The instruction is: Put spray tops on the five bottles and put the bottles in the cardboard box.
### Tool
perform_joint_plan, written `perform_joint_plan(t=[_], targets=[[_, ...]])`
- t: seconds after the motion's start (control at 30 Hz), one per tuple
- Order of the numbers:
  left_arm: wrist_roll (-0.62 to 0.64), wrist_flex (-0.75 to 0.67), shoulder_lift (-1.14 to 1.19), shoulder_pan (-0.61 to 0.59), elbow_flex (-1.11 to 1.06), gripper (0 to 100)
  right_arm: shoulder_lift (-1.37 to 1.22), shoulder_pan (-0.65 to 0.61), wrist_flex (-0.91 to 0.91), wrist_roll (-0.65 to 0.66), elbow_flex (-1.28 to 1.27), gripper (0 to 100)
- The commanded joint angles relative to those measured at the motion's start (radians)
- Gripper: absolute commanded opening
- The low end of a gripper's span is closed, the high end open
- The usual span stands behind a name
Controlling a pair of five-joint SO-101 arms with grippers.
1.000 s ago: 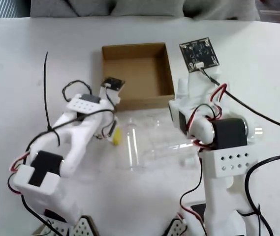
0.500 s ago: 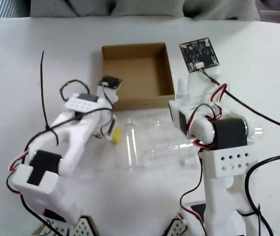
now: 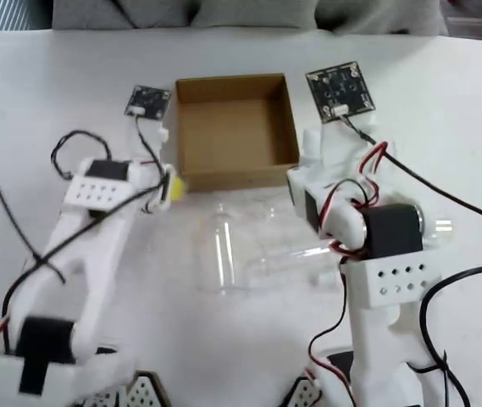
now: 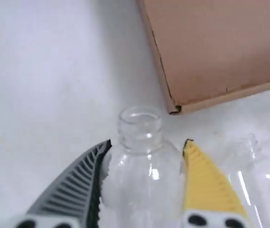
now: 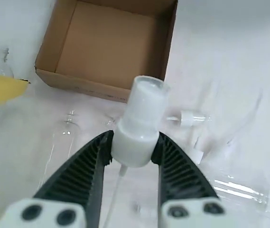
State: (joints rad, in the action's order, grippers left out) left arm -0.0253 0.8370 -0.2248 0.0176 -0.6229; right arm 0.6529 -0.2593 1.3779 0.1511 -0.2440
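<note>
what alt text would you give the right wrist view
The right arm's hand grips a white spray top. Beyond it an empty, open cardboard box sits on the white table, and a clear bottle lies near the box.

Clear capless bottles (image 3: 221, 250) lie before the open brown cardboard box (image 3: 236, 127), a held bottle (image 4: 142, 164) by its corner.
</note>
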Motion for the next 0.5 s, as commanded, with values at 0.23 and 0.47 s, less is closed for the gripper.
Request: perform_joint_plan(t=[0.23, 0.47], targets=[[0.011, -0.479, -0.544, 0.01, -0.486, 8, 0.039, -0.104, -0.165, 0.002, 0.017, 1.9], [0.011, -0.5, -0.768, 0.01, -0.571, 8, 0.14, -0.111, -0.429, 0.002, 0.015, 1.9]])
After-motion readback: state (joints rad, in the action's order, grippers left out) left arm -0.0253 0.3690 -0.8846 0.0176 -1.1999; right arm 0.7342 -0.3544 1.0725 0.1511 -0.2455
